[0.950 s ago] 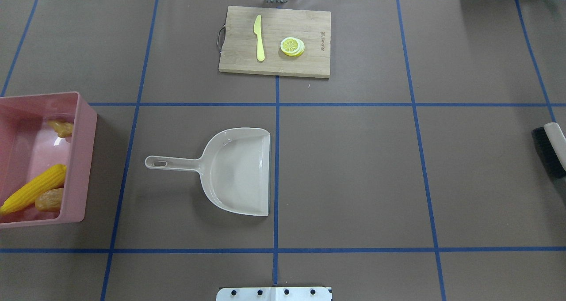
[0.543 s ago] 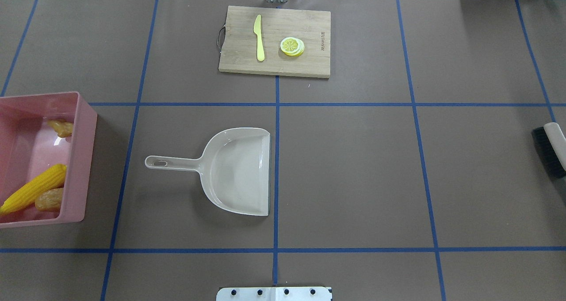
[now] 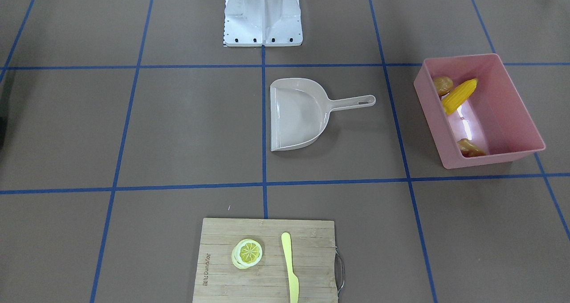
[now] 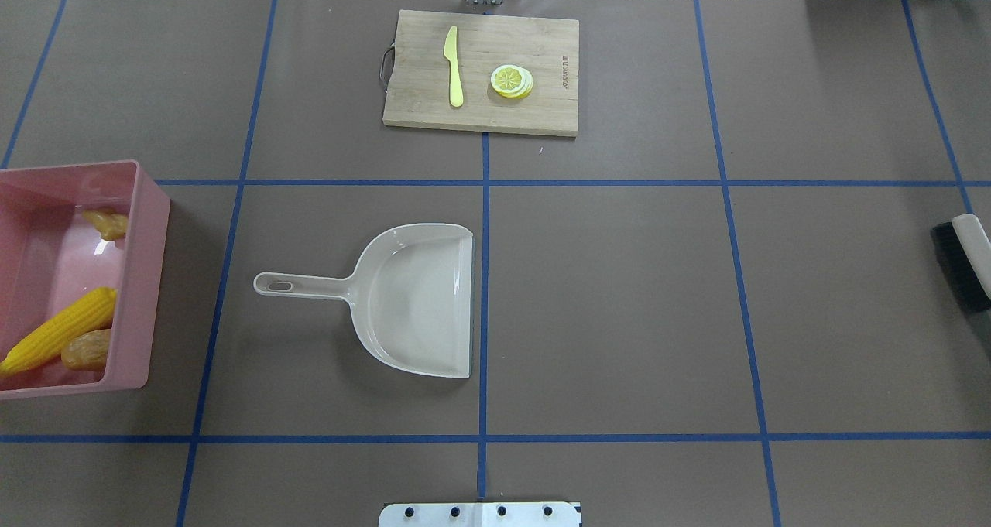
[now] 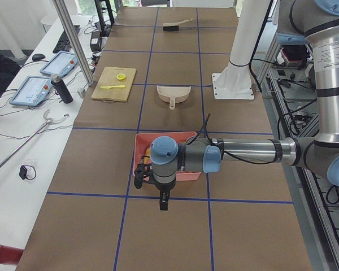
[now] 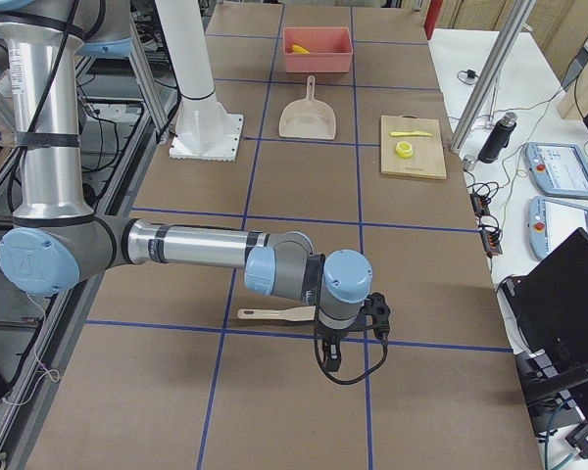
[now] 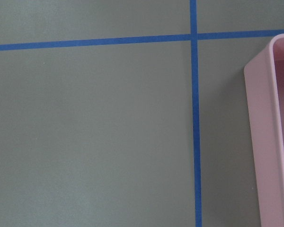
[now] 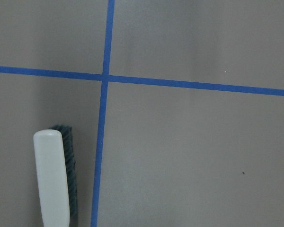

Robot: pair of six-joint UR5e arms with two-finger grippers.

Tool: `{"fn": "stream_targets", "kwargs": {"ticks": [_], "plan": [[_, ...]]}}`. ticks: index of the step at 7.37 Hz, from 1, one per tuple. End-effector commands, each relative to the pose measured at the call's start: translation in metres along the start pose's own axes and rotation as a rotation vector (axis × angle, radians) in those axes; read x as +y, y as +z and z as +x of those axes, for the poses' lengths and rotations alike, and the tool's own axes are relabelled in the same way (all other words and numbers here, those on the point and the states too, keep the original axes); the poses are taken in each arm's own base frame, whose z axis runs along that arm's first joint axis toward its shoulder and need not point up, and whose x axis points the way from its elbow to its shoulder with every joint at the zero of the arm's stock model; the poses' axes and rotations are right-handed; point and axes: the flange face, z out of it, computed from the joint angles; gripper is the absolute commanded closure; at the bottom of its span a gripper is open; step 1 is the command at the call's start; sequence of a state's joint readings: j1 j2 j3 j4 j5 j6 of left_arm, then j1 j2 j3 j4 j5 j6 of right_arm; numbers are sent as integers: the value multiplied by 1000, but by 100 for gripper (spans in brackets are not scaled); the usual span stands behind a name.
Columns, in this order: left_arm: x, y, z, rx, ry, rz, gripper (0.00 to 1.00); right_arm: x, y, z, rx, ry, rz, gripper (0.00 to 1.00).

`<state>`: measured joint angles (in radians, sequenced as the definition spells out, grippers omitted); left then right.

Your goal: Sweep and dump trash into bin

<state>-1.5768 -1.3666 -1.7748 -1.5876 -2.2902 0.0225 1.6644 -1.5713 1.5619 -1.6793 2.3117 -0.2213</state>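
Observation:
The pink bin (image 4: pixel 147 279) stands at the table's left edge; it also shows in the front view (image 3: pixel 490 156) and at the left wrist view's right edge (image 7: pixel 267 142). Inside it lie the yellow corn cob (image 4: pixel 58 331), the brown potato (image 4: pixel 87 349) and the tan ginger root (image 4: pixel 106 224). My left gripper (image 5: pixel 139 173) hangs beside the bin's outer end, seen only in the exterior left view; I cannot tell if it is open. My right gripper (image 6: pixel 377 308) hangs by the brush (image 6: pixel 274 314), seen only in the exterior right view; I cannot tell its state.
A beige dustpan (image 4: pixel 418 302) lies empty at the table's middle, handle pointing left. The brush (image 4: pixel 964 260) lies at the right edge, also in the right wrist view (image 8: pixel 52 179). A wooden cutting board (image 4: pixel 534 47) at the back holds a plastic knife (image 4: pixel 453 66) and a lemon slice (image 4: pixel 512 81).

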Motion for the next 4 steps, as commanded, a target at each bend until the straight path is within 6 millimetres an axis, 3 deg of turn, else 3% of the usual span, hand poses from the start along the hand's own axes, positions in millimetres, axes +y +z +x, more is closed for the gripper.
{"fn": "stream_targets", "kwargs": {"ticks": [1,4], "plan": [[0,0,0,0,-1,0,2,-3,-2,-1,2,-4,4,0],[1,0,0,2,-2,-1,2,-2,-1,-1,0,-2,2,0]]}}
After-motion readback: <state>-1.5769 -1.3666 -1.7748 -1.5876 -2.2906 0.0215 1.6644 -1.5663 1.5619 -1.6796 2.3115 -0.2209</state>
